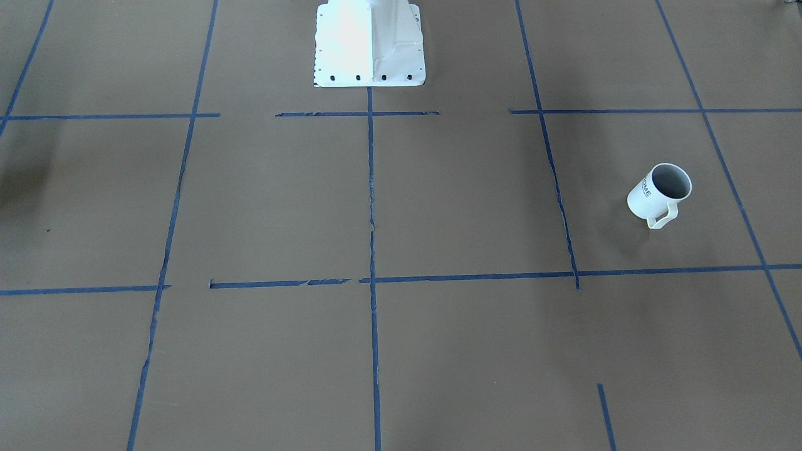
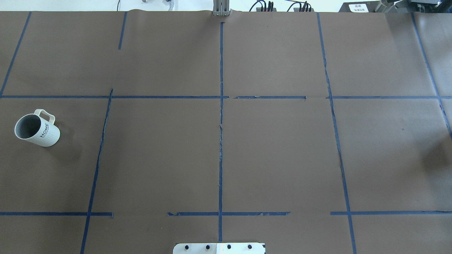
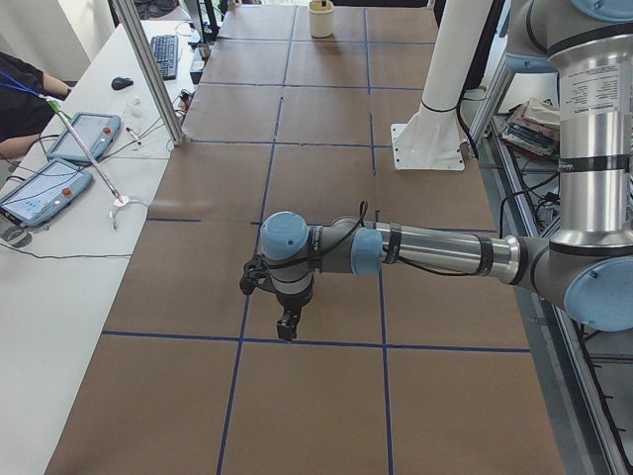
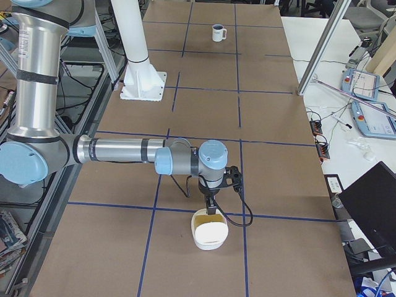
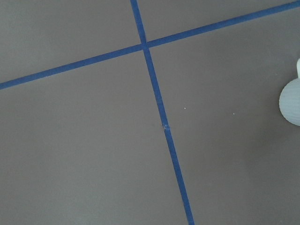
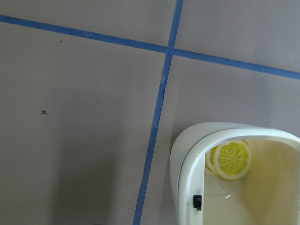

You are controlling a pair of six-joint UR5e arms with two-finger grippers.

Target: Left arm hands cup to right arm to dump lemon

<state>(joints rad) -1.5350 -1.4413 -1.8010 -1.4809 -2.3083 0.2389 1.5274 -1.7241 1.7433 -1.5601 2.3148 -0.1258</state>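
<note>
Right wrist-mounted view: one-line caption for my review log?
Lemon slices lie inside a white bowl at lower right, near a blue tape crossing on the brown table.

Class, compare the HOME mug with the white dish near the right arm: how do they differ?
The cup is ribbed, lettered and has a handle; the dish is plain, with no handle showing. The cup's grey inside shows nothing; the dish holds lemon slices. Both are white and stand on the table.

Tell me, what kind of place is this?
Probably a robotics lab: left arm and right arm over a table gridded with blue tape, control tablets on a side desk.
</note>
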